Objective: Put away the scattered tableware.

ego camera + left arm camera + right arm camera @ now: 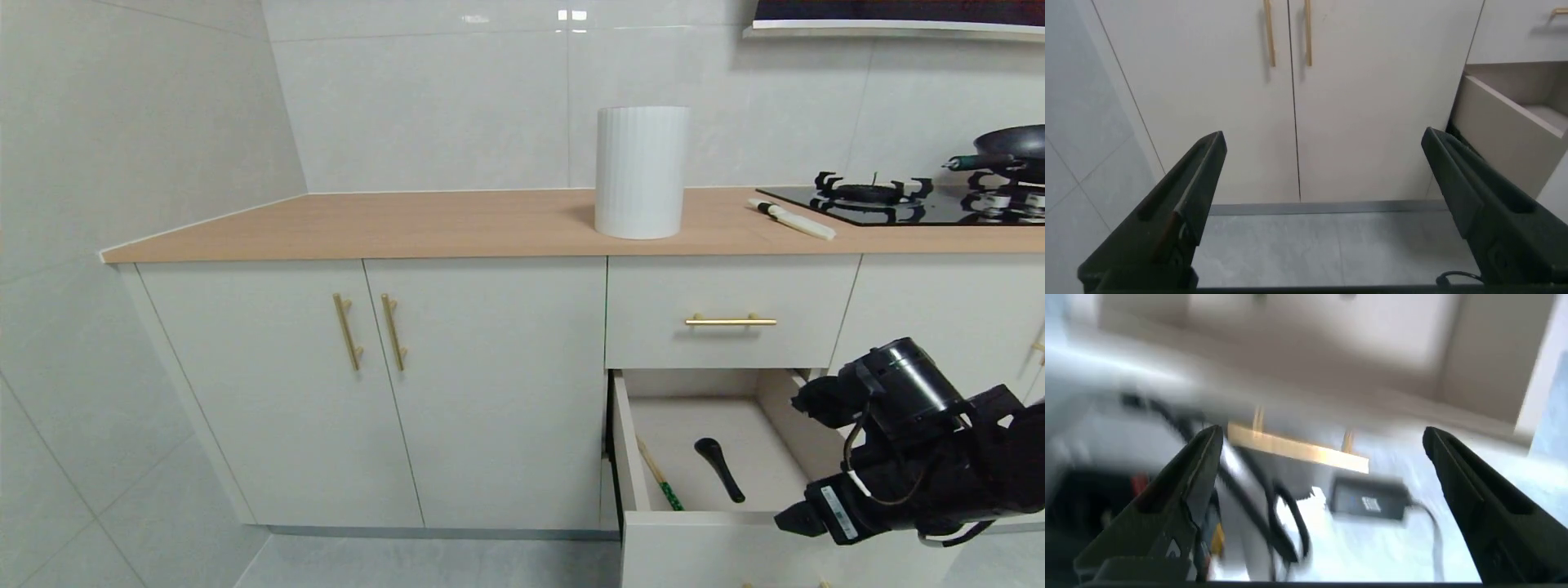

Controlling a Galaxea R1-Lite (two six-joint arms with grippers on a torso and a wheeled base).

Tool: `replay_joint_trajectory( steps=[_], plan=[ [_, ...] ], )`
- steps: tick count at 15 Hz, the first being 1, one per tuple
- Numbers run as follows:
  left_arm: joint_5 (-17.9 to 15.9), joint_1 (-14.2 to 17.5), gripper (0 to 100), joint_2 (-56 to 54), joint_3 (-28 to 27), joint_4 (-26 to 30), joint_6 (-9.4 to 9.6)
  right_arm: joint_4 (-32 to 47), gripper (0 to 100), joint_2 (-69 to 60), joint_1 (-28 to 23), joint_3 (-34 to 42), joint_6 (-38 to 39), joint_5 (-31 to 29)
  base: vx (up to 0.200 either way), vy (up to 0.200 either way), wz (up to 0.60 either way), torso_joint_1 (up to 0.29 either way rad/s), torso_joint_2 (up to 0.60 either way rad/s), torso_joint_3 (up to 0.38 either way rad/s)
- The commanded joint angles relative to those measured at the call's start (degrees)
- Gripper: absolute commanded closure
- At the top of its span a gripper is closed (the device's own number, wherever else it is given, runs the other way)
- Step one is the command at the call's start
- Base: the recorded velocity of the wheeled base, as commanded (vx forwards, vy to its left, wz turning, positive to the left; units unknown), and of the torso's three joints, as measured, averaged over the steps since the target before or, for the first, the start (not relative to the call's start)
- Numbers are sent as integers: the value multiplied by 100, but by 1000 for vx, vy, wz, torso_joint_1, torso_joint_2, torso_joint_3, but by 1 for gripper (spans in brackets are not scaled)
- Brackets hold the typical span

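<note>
The lower drawer [625, 445] stands pulled out, with a black spoon [718, 467] and a pair of wooden chopsticks with green ends [658, 477] lying inside. On the wooden countertop [424, 224] rests a white-handled knife [792, 219] beside the stove. My right arm [898, 457] hangs low in front of the drawer's right side. Its gripper [1321, 434] is open and empty above the drawer's gold handle [1294, 449]. My left gripper [1323, 139] is open and empty, low, facing the cabinet doors [1290, 90], with the drawer [1511, 122] off to one side.
A tall white ribbed container [641, 171] stands on the countertop. A black gas stove [890, 200] with a wok [1008, 147] sits at the far right. A shut drawer [731, 310] lies above the pulled-out one. Tiled walls close off the left, and cables [1282, 523] lie on the floor.
</note>
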Motion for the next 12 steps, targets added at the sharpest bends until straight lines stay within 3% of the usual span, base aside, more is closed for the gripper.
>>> replay_joint_trajectory(
  steps=[1,5,12],
  plan=[
    [1,1,0,-2,0,-2,0,287,0,-75,207,35,-191,21,0,0,0,0,0,0],
    [1,1,0,-2,0,-2,0,445,0,478,444,53,-314,188,0,0,0,0,0,0],
    [10,1,0,-2,0,-2,0,243,0,1181,427,-123,-86,144,0,0,0,0,0,0]
  ],
)
